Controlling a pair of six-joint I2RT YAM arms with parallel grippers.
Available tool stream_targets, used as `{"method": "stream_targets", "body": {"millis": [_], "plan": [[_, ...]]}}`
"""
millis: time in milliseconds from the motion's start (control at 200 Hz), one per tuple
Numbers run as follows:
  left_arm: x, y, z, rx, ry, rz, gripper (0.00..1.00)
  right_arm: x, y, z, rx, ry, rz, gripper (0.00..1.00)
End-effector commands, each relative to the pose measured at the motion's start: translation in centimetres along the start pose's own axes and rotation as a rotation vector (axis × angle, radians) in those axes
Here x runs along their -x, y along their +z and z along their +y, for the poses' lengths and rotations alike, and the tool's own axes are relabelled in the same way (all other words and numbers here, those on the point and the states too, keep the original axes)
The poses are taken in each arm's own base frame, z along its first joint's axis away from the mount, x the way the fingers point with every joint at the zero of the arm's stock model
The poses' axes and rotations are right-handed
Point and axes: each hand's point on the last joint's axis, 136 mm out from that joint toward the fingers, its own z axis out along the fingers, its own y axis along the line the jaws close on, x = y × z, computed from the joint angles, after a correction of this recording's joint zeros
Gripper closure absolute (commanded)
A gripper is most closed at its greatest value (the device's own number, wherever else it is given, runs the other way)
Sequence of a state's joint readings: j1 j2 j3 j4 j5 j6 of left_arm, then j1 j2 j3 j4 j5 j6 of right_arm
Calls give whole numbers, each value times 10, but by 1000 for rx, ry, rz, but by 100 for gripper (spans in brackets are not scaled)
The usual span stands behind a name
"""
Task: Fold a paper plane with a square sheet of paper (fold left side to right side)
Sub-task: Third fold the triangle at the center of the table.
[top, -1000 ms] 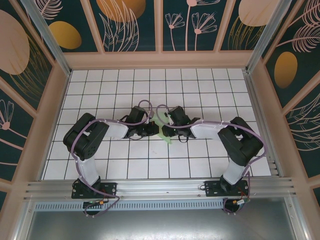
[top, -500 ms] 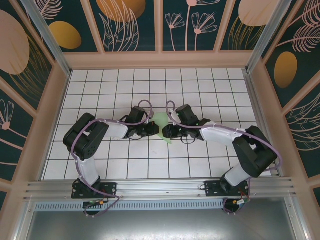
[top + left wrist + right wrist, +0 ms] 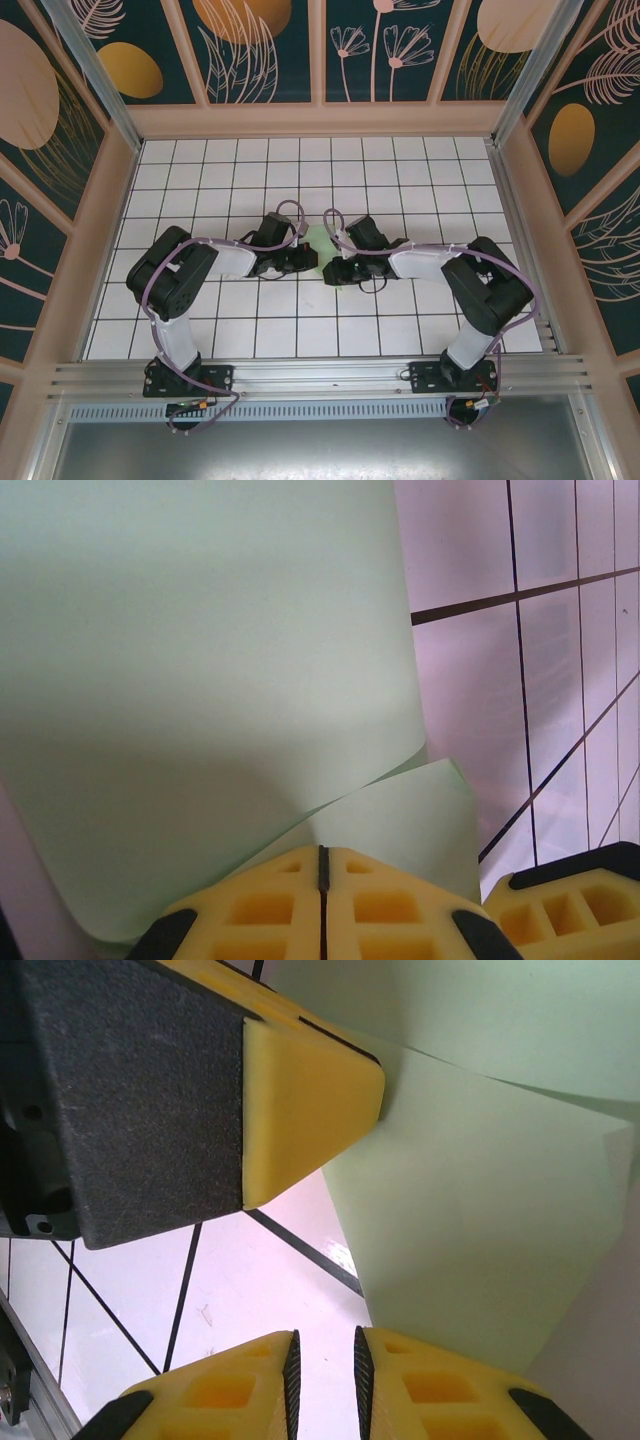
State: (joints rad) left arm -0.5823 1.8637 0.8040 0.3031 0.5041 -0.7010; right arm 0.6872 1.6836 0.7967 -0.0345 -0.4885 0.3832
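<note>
The left claw (image 3: 322, 852) is pressed together on the near edge of the pale green sheet of paper (image 3: 200, 680), which curls up ahead of it. The right claw (image 3: 323, 1338) sits just beside that sheet, jaws a thin slit apart, bare bench (image 3: 250, 1290) showing between them.

From above we get bright, even light: the white tiled floor (image 3: 200, 170) is crisp, and the arms (image 3: 175, 290) throw only soft, short shadows. The side walls (image 3: 60, 200) splay outward toward the frame edges. In both wrist views the tiles take a pinkish cast. The green paper (image 3: 200, 680), close to the lens, looks soft, shading darker toward the lower left in the left one.
</note>
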Motion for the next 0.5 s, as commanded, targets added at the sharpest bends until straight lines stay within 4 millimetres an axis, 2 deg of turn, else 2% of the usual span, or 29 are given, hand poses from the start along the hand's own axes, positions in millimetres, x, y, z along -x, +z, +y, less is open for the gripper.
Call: {"method": "stream_targets", "body": {"millis": [0,315,495], "plan": [[-31,4,50,177,-60,65,91,-5,5,-5,-21,7,34,75],[-32,5,52,182,-61,69,91,-12,8,-16,-69,19,56,76],[-31,5,52,187,-60,68,91,-26,8,-27,-114,29,99,77]]}}
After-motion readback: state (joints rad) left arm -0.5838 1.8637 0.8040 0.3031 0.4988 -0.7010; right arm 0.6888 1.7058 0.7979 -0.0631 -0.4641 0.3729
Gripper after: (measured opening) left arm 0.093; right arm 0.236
